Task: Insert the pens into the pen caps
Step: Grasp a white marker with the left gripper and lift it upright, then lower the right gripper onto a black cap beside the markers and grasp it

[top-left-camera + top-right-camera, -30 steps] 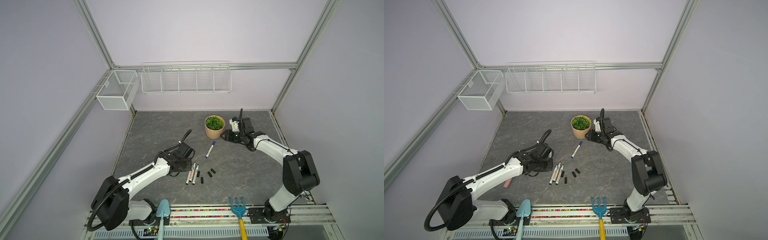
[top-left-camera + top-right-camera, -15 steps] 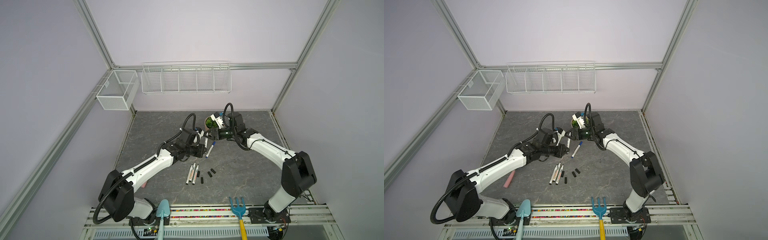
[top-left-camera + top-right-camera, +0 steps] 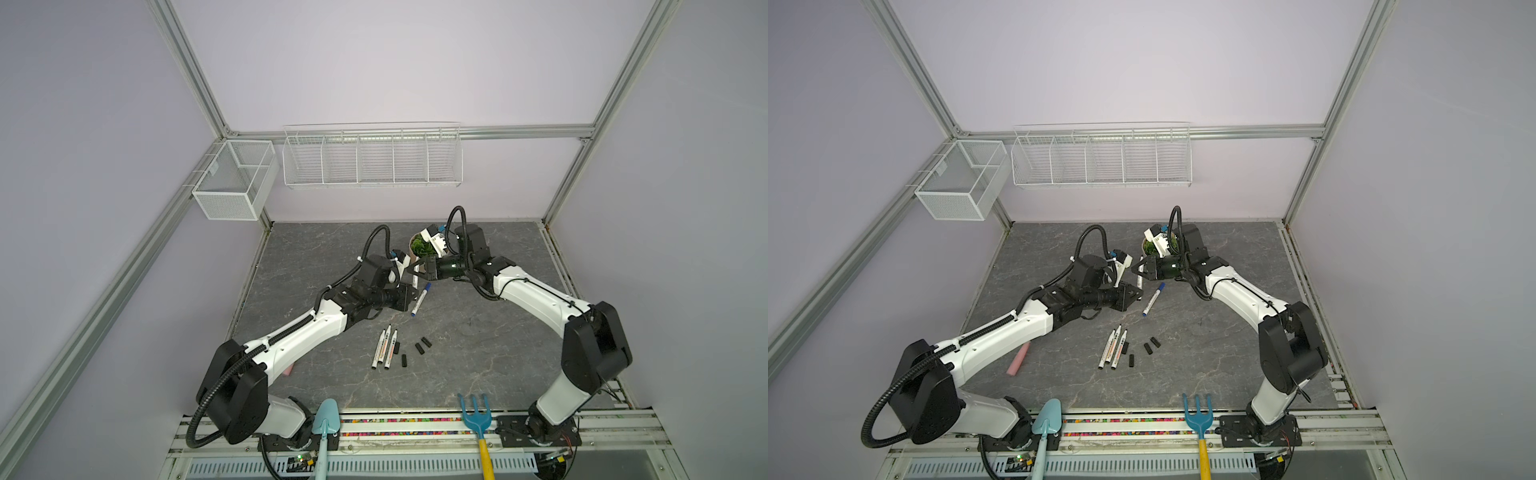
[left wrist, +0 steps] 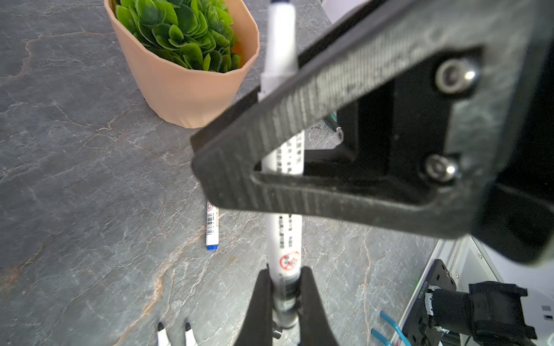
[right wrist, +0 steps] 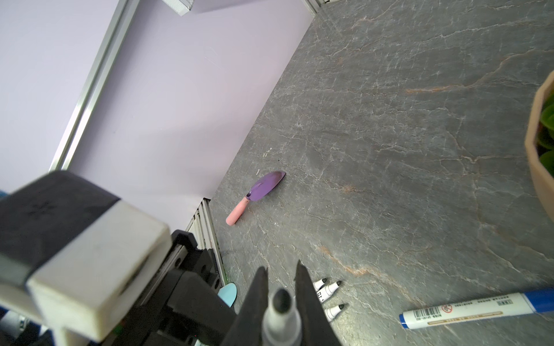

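Observation:
Above the table's middle back, one white pen (image 4: 281,236) is held between both grippers. My left gripper (image 4: 283,275) is shut on its lower barrel. My right gripper (image 5: 281,266) is shut on it near its dark end (image 5: 281,302). In both top views the left gripper (image 3: 409,297) and right gripper (image 3: 417,268) meet tip to tip. A blue-ended pen (image 3: 420,299) lies flat just beside them. Three black-tipped pens (image 3: 384,349) lie side by side nearer the front. Several black pen caps (image 3: 419,348) are scattered to their right. No blue cap lies loose.
A tan pot with a green plant (image 3: 419,247) stands right behind the grippers. A purple trowel with a pink handle (image 5: 263,188) lies at the left, under the left arm. A light-blue shovel (image 3: 325,419) and a blue fork (image 3: 473,415) rest on the front rail.
My left gripper rose from the pens on the table with one pen and swung towards the pot. The right arm came over and its half-open jaws shut on that pen.

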Controlling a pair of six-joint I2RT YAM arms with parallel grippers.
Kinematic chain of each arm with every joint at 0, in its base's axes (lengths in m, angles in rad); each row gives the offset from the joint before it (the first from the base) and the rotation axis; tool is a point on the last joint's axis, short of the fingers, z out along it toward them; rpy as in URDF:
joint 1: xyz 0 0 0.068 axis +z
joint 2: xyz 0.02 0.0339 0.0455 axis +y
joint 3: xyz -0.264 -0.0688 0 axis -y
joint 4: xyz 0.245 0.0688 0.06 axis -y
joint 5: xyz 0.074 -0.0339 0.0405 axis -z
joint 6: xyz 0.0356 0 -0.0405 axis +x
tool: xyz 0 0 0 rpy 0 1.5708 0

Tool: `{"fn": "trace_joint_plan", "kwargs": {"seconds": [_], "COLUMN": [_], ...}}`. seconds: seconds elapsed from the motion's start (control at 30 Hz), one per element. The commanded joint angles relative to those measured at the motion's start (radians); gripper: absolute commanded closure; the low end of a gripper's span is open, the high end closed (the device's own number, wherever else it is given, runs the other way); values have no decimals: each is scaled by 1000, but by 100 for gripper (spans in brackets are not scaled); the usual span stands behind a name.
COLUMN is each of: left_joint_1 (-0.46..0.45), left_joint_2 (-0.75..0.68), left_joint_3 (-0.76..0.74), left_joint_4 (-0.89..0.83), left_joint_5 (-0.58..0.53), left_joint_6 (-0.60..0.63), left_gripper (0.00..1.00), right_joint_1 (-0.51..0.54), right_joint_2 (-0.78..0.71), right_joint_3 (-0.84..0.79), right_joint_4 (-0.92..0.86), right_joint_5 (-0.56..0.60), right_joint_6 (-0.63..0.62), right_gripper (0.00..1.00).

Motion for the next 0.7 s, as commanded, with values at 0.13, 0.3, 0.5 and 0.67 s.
{"fn": "trace_joint_plan", "kwargs": {"seconds": [0.13,0.3,0.5,0.67], "left_joint_1": [14,41,44,44], "left_joint_2": [7,31,75,91], "left_joint_3": [1,21,48,49], "left_joint_4": [82,101,106,145], "left_joint_5": [-31,-16,15,30], "left_joint_6": [-22,-11,12,-5], "left_gripper": [47,52,62,67], "right_joint_1": [-9,-8,-10,-10], "right_joint_2": [14,13,8,13], "right_joint_3": [14,12,11,8], "right_joint_4": [52,51,50,48], "right_joint_5": [-56,-54,-52,-50], "right_joint_6": [44,49,48,49], "right_gripper": [86,86,86,87]}}
